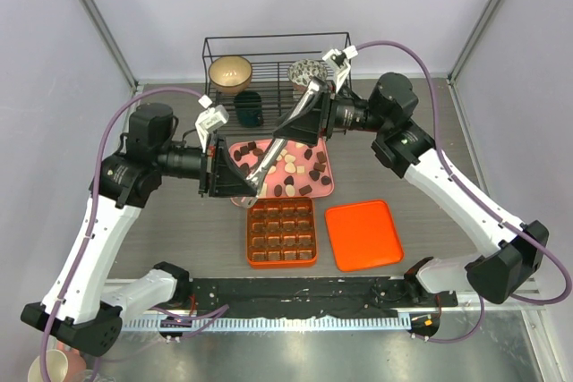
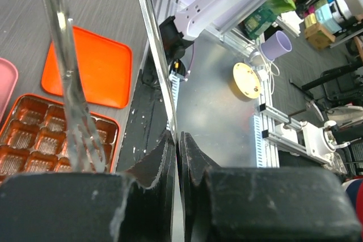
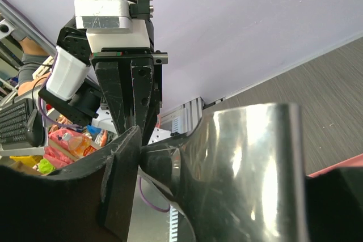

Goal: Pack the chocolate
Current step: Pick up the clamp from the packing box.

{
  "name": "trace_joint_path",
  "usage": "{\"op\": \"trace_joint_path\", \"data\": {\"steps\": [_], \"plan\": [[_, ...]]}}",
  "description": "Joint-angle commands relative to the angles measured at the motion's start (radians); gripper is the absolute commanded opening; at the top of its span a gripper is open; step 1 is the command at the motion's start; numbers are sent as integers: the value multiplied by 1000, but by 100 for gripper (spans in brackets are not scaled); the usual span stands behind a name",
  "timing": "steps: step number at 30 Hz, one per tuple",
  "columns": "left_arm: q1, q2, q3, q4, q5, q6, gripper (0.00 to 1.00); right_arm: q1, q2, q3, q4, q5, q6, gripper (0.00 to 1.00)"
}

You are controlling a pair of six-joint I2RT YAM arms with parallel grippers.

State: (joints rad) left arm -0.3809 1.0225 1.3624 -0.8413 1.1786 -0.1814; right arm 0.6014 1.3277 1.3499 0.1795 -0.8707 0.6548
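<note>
The chocolate (image 1: 293,167), many small dark brown, tan and cream-white pieces, lies scattered on a flat pink tray (image 1: 329,165) in the middle of the grey wood-grain table (image 1: 179,239). Both arms reach in over this tray. The left gripper (image 2: 177,140) hangs at the tray's near left corner, its black fingers drawn almost together on a thin strip of what looks like a pair of silver metal tongs (image 2: 158,66). A second narrow strip with a toothed end runs beside that strip, above the box, in the left wrist view. The right gripper (image 1: 266,160) comes down slantwise from the far right over the tray's left half, close to the left gripper. In the right wrist view a broad shiny part of the metal tool fills the gap between its jaws and touches at least one finger; whether the jaws clamp it cannot be told. Just in front of the tray sits a square orange box with a brown gridded insert (image 1: 250,234). Beside it on the right lies a flat orange lid with rounded corners (image 1: 363,234). Behind the tray stands a black wire rack (image 1: 269,42) holding a tan bowl (image 1: 230,73), a dark green cup (image 1: 249,109) and a speckled bowl (image 1: 309,71).
</note>
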Motion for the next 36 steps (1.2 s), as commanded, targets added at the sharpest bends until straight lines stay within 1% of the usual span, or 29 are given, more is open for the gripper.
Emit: {"op": "trace_joint_path", "data": {"steps": [1,4,5,6,7,8,9,10,12,13,14,15,16,17,18,19,21,22,24,25,27,28,29,31,33,34,35,36], "plan": [[5,-16,32,-45,-26,82,11,6,-51,-11,-3,27,-7,52],[5,-15,40,-105,-57,144,14,6,-61,-17,-8,35,-11,42],[5,-13,44,-120,-75,163,17,6,-65,-23,-9,38,-12,40],[5,-13,47,-134,-86,178,20,6,-70,-26,-11,41,-17,35],[4,-15,56,-162,-100,216,24,6,-79,-31,-12,45,-20,31],[4,-16,61,-174,-131,227,33,6,-84,-32,-18,58,-24,28],[5,-19,66,-200,-145,258,38,6,-88,-34,-24,61,-36,25],[5,-19,76,-212,-157,269,47,6,-94,-32,-35,67,-43,24],[4,-32,84,-229,-198,289,56,6,-97,-26,-77,88,-64,22],[5,-36,89,-243,-215,307,64,6,-102,-17,-96,97,-95,20],[5,-42,92,-251,-233,322,68,6,-108,-11,-136,105,-107,20],[4,-48,95,-271,-290,335,72,6,-110,-6,-159,131,-122,19],[4,-62,96,-278,-322,370,78,6,-111,9,-173,143,-162,18],[5,-70,95,-286,-367,385,81,5,-114,18,-248,159,-181,18],[5,-78,89,-282,-466,398,87,5,-117,26,-276,194,-202,17],[4,-97,81,-275,-531,408,99,6,-119,35,-303,217,-220,17],[5,-114,57,-268,-627,451,100,5,-128,51,-368,254,-271,15],[4,-122,44,-263,-724,462,100,5,-130,54,-388,303,-286,13],[4,-144,9,-256,-807,485,100,6,-133,63,-432,350,-328,9],[5,-151,0,-254,-867,488,100,12,-130,63,-443,402,-343,7],[5,-173,-32,-252,-910,493,100,23,-125,63,-472,467,-386,3],[5,-180,-72,-246,-928,488,100,38,-116,61,-479,496,-402,2],[4,-188,-92,-239,-980,473,100,49,-110,57,-480,563,-415,1],[5,-202,-150,-210,-1020,448,100,78,-91,40,-465,637,-467,1],[5,-199,-186,-184,-1063,438,100,141,-68,32,-434,769,-517,1],[5,-194,-216,-176,-1070,438,100,170,-55,32,-427,827,-585,1],[5,-187,-227,-170,-1077,438,100,237,-21,34,-405,905,-619,1],[5,-170,-239,-156,-1093,438,100,262,-4,32,-388,1044,-650,1]]}}
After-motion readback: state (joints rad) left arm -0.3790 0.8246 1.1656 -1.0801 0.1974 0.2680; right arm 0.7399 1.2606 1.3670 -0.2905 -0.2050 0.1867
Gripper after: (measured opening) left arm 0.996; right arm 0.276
